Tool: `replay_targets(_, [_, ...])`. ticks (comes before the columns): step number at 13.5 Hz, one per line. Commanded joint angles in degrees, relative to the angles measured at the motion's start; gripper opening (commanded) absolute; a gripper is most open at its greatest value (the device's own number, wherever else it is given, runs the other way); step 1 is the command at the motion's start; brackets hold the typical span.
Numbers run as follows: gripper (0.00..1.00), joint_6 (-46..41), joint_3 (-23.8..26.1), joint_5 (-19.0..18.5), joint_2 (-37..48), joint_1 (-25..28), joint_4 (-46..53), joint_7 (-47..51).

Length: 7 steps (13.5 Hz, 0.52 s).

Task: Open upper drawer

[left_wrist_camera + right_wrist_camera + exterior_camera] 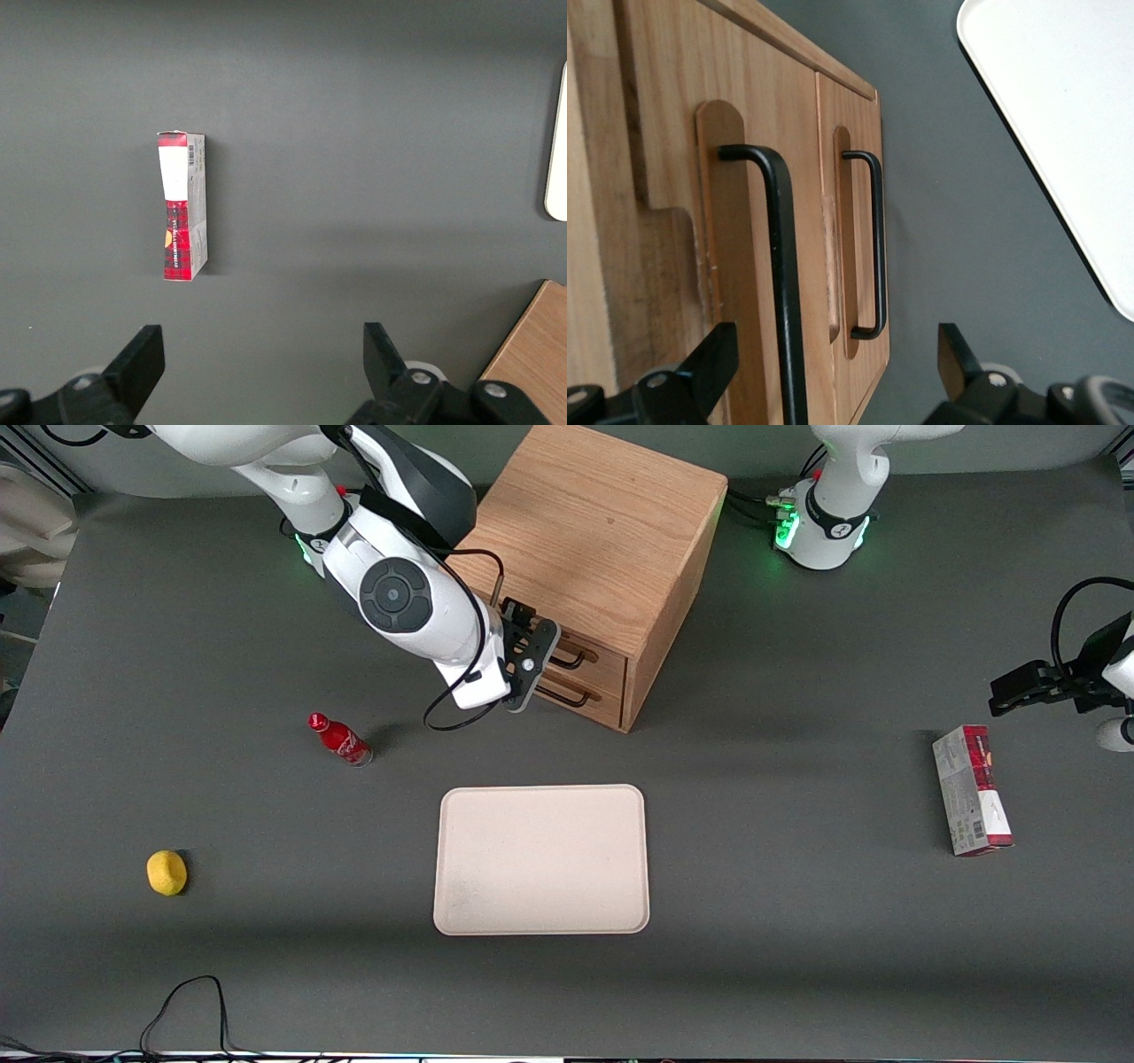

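Note:
The oak cabinet [594, 522] stands at the back of the table, with two drawers in its front. The upper drawer [606, 657] is pushed in, level with the lower drawer [602, 691]. Its thin black bar handle [572, 661] shows close up in the right wrist view, where the handle [780, 266] runs between the two fingers, nearer to one finger [716, 356] and not touching it. My gripper [549, 657] is right in front of the upper drawer and is open [833, 372]. The lower drawer's handle [873, 239] lies beside it.
A beige tray [542, 859] lies nearer the front camera than the cabinet. A red bottle [339, 740] and a yellow ball-like thing [166, 872] sit toward the working arm's end. A red and white carton [972, 790] lies toward the parked arm's end.

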<state>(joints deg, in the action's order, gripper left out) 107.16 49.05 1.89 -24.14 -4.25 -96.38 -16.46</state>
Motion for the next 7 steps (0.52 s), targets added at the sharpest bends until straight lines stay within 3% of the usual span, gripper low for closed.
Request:
replay_targets(1, [1.00,3.66,-0.27,-0.48,-0.20,0.47,-1.88,-1.46])
replay_targets(7, [1.00,7.09,-0.80,-6.62,-4.15,0.56,-1.62,-1.64])
